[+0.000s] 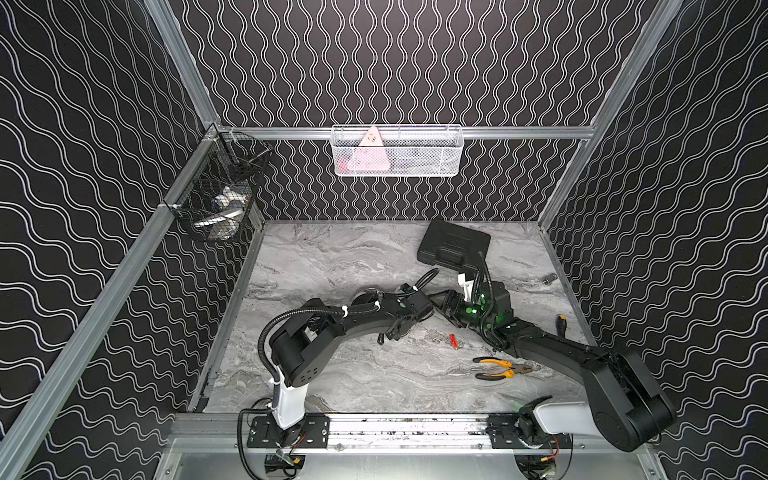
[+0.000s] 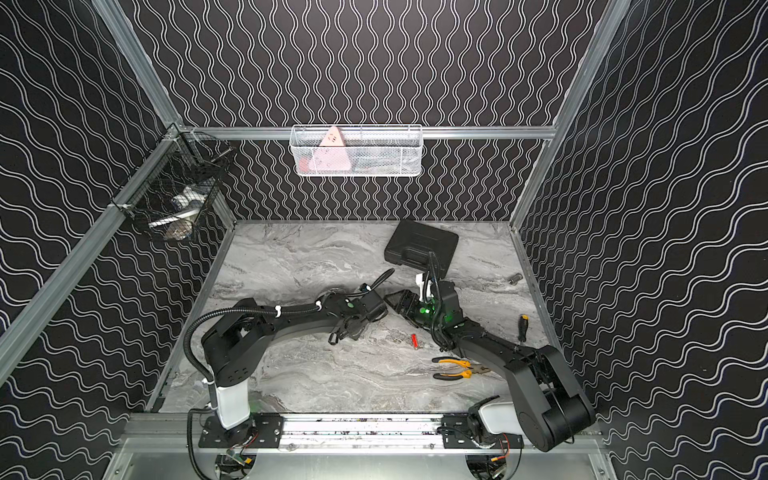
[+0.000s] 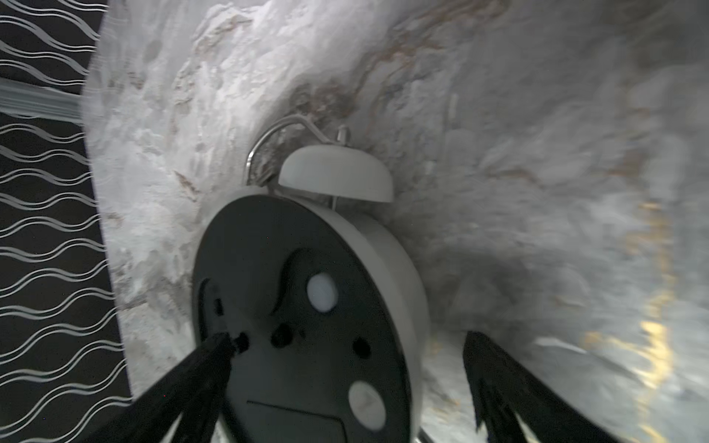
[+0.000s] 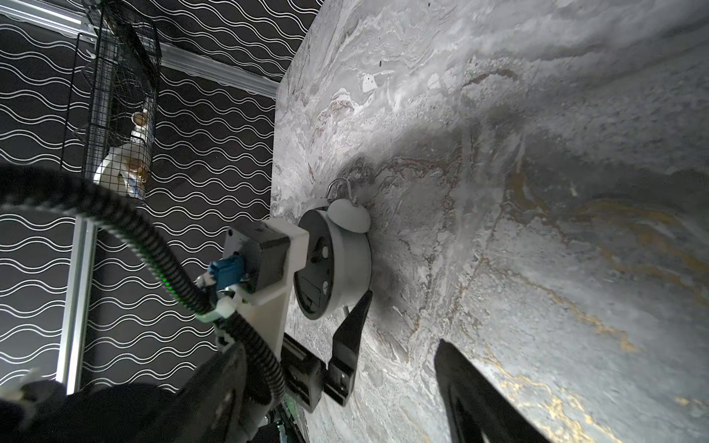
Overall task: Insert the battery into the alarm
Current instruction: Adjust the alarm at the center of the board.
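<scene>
Left wrist view showed me one round white twin-bell alarm clock [image 3: 299, 307] lying on the grey marble tabletop [image 3: 537, 153] with its black back panel up, low in the centre of the frame. The left gripper [image 3: 349, 337] stood wide apart around it, clamping nothing: one finger [image 3: 192, 379] crossed the panel's edge at lower left, the other hung clear of the rim at lower right. In both top views I counted one small red cylindrical battery [image 1: 453, 341] just right of centre, flat on the marble below the right gripper [image 1: 442, 307] and apart from both grippers. One pair of yellow-handled pliers [image 1: 496, 368] lay to its lower right, one black rectangular case [image 1: 453, 247] towards the upper right. I could not find the clock there. The right gripper was spread, with nothing between its fingers.
</scene>
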`<state>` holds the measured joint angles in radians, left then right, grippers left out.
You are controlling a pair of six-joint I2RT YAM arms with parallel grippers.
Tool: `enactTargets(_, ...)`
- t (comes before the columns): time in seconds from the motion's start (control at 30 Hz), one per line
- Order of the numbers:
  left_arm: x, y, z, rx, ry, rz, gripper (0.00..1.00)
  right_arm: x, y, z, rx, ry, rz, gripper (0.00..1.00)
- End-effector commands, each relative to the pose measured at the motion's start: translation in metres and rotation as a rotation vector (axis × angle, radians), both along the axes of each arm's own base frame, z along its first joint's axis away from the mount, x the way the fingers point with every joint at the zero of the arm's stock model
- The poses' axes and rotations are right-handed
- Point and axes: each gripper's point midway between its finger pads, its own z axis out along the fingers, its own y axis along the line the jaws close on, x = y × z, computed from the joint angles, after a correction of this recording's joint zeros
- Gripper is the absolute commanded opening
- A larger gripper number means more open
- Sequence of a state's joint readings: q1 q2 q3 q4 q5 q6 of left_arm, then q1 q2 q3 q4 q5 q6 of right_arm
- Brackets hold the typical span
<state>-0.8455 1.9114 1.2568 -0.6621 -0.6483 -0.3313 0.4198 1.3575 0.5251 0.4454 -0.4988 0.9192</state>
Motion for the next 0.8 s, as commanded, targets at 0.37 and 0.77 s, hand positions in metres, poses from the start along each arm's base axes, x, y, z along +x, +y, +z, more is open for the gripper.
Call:
enactTargets(0.37,0.021,0.012,0.077,-0.582,-0.107,0.128,0.99,0.003,0.006,-0.002,-0.049,-0.011,0.049,0.79)
enactTargets(0.77,0.068,0.065,0.039,-1.176,0.036,0.430,0.95,-0.004,0.042,-0.006,-0.049,0.010,0.168,0.80)
